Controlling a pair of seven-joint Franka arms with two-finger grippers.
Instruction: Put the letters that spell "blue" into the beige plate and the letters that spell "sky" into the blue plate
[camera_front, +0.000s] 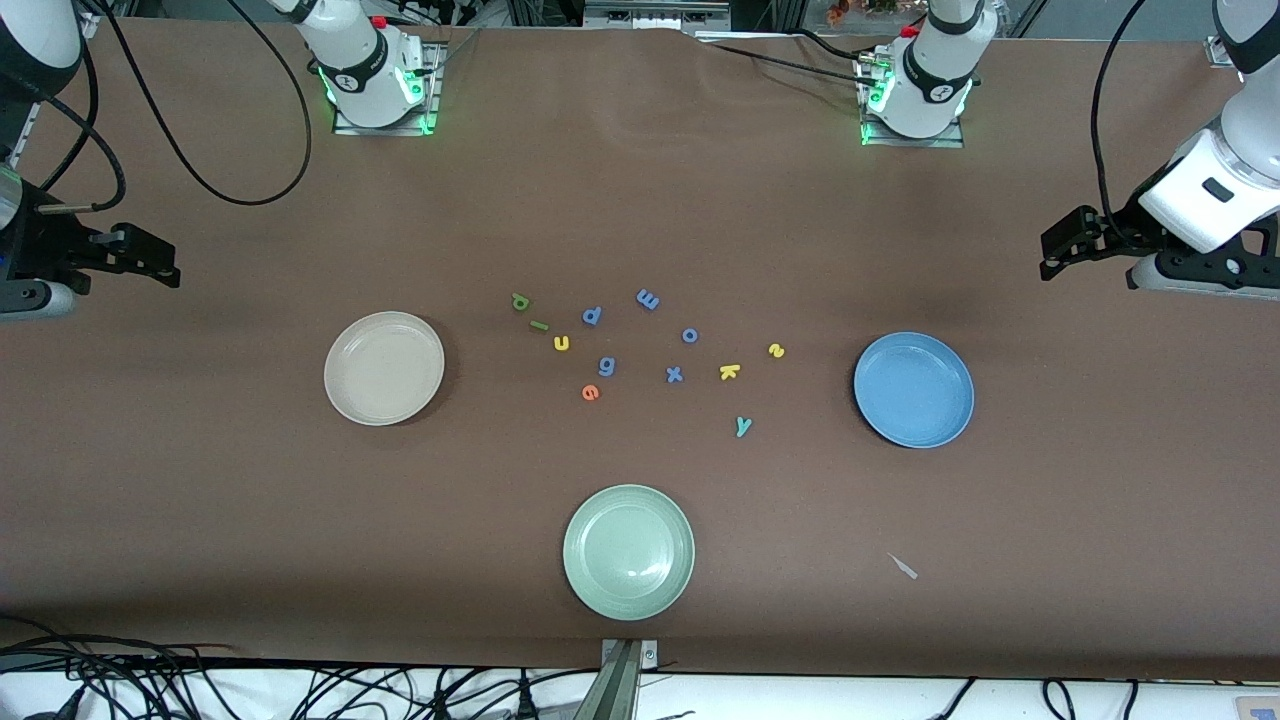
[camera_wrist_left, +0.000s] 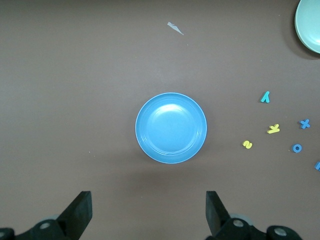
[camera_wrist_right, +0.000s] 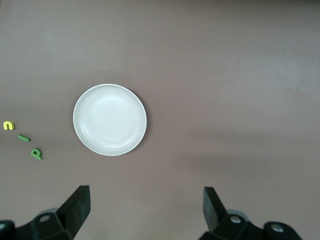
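Note:
The beige plate (camera_front: 384, 367) (camera_wrist_right: 110, 119) lies toward the right arm's end, the blue plate (camera_front: 913, 389) (camera_wrist_left: 171, 128) toward the left arm's end. Between them lie green b (camera_front: 519, 301), green l (camera_front: 539, 325), yellow u (camera_front: 561, 343) and orange e (camera_front: 590, 392), then yellow s (camera_front: 776, 350), yellow k (camera_front: 730, 372) and teal y (camera_front: 743, 426). My left gripper (camera_front: 1062, 250) (camera_wrist_left: 148, 210) hangs open and empty above the table beside the blue plate. My right gripper (camera_front: 160, 258) (camera_wrist_right: 146, 207) hangs open and empty beside the beige plate.
A pale green plate (camera_front: 628, 551) sits nearest the front camera. Blue letters p (camera_front: 592, 315), m (camera_front: 648, 298), o (camera_front: 690, 335), g (camera_front: 607, 366) and x (camera_front: 675, 374) are mixed in among the others. A small white scrap (camera_front: 903, 566) lies nearer the camera than the blue plate.

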